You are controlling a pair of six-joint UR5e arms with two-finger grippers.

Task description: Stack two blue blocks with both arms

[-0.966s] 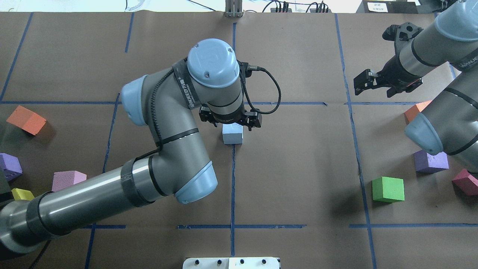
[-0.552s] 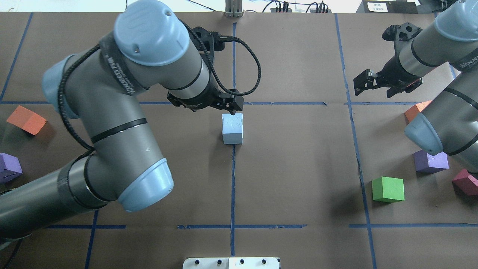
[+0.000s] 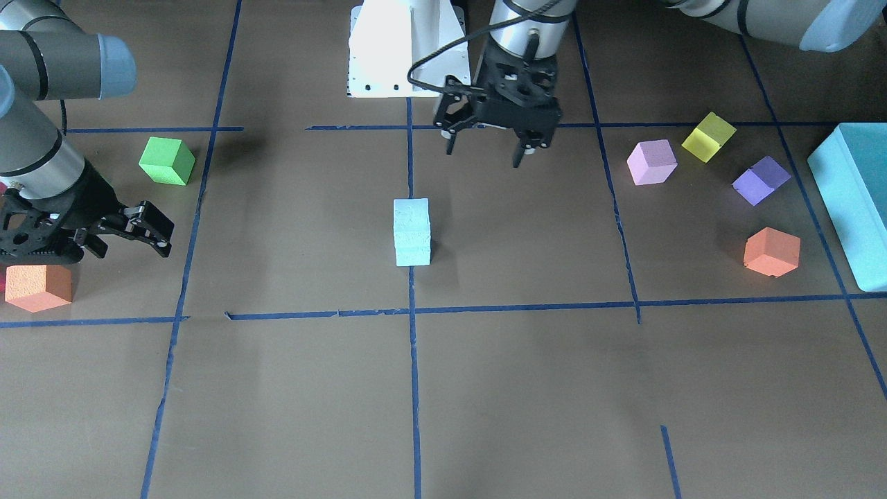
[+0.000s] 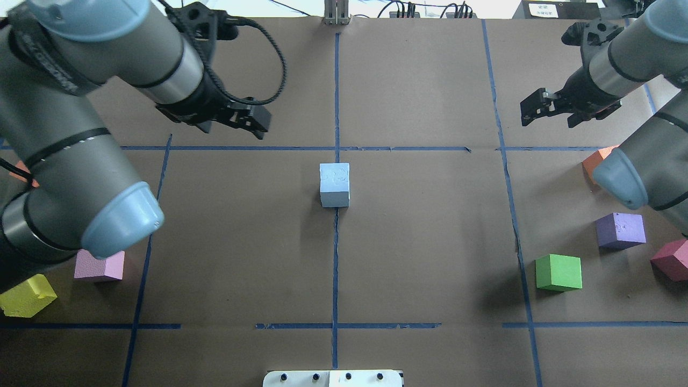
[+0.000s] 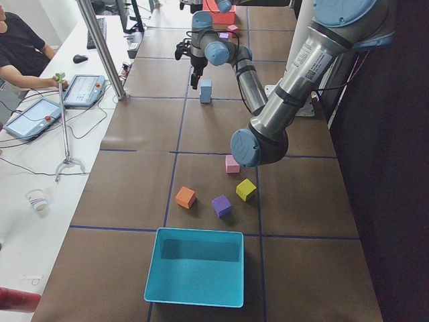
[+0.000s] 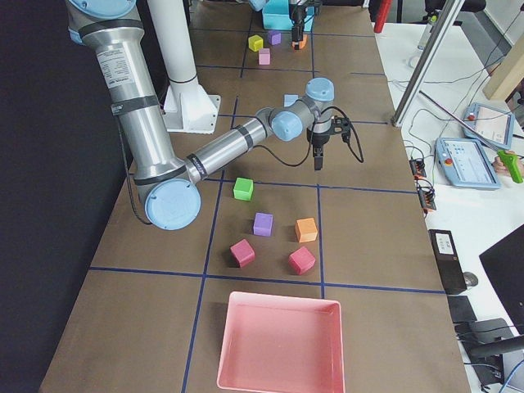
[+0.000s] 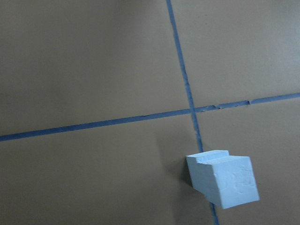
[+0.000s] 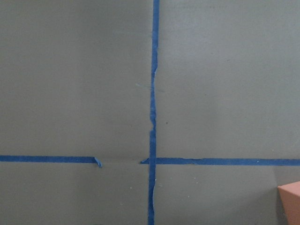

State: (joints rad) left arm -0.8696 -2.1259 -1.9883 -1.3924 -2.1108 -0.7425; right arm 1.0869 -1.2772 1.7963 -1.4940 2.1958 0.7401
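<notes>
The two blue blocks (image 3: 412, 232) stand stacked on the centre tape line; they also show in the overhead view (image 4: 334, 185) and the left wrist view (image 7: 222, 180). The top block sits slightly offset on the lower one. My left gripper (image 4: 236, 122) is open and empty, raised and off to the left of the stack; in the front view (image 3: 485, 154) it hangs behind the stack. My right gripper (image 4: 548, 115) is open and empty at the far right, well away from the stack; it also shows in the front view (image 3: 128, 242).
A green cube (image 4: 559, 272), a purple cube (image 4: 621, 230), a dark pink cube (image 4: 672, 260) and an orange cube (image 4: 594, 158) lie on the right. A pink cube (image 4: 99, 265) and a yellow cube (image 4: 27, 295) lie on the left. A teal box (image 3: 852, 201) stands at that end.
My left gripper has risen off the stack and swung away to the left and back, leaving the top block on the lower one. My right gripper has shifted slightly.
</notes>
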